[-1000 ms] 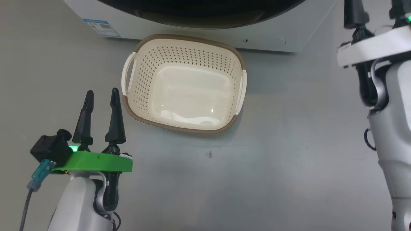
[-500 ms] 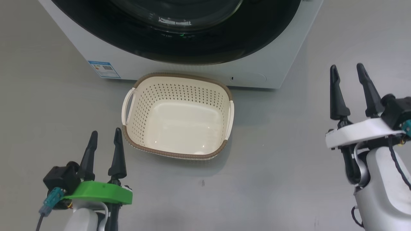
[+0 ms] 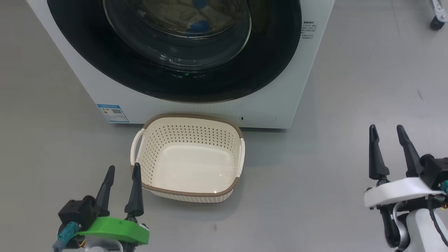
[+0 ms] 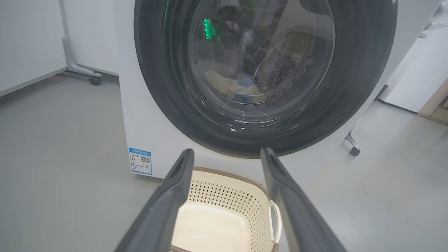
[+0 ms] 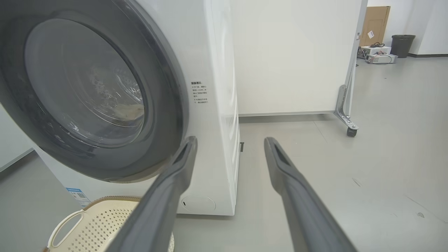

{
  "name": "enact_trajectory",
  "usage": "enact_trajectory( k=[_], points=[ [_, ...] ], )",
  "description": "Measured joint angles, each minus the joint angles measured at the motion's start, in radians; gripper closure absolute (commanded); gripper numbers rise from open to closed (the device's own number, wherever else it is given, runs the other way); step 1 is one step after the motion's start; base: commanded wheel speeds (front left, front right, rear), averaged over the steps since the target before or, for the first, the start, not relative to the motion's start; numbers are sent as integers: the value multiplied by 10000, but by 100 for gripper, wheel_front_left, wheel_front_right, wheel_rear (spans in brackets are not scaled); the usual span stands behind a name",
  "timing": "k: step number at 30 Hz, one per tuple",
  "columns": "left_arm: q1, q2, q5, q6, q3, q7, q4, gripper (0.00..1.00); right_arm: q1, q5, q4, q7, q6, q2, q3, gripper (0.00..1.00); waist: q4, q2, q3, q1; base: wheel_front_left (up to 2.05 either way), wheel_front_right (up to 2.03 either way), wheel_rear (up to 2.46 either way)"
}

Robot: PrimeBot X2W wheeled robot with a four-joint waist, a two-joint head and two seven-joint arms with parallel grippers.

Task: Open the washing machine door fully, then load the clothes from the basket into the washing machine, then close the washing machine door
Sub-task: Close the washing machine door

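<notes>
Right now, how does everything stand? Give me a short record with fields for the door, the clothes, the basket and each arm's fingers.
door: washing machine door looks shut against the washing machine
clothes: clothes inside the drum, seen through the glass
basket: basket empty, on the floor in front of the machine
left fingers: left fingers open, holding nothing, by the basket's near left corner
right fingers: right fingers open, holding nothing, over the floor well right of the basket
task stage: loading and closing look done

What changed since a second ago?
The head camera tilted up, so more of the washing machine shows. The right gripper stayed higher than the left gripper. Both stay open and empty; the basket stays empty, the washing machine door shut.
</notes>
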Motion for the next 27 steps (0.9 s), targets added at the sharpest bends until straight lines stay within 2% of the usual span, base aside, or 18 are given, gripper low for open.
enact_trajectory(
  k=[6,16,27],
  points=[
    [415,12,2,0,207,0,4,0,636,-82,-105,0,0,270,-221,0,-94,0,-400,0,0,0,0],
    [569,15,12,0,174,0,-6,0,1381,-278,-332,0,0,362,-658,0,-256,0,-706,0,0,0,0],
    [753,23,10,0,257,0,-6,0,1552,-366,-464,0,0,431,-662,0,-316,0,-842,0,0,0,0]
  ],
)
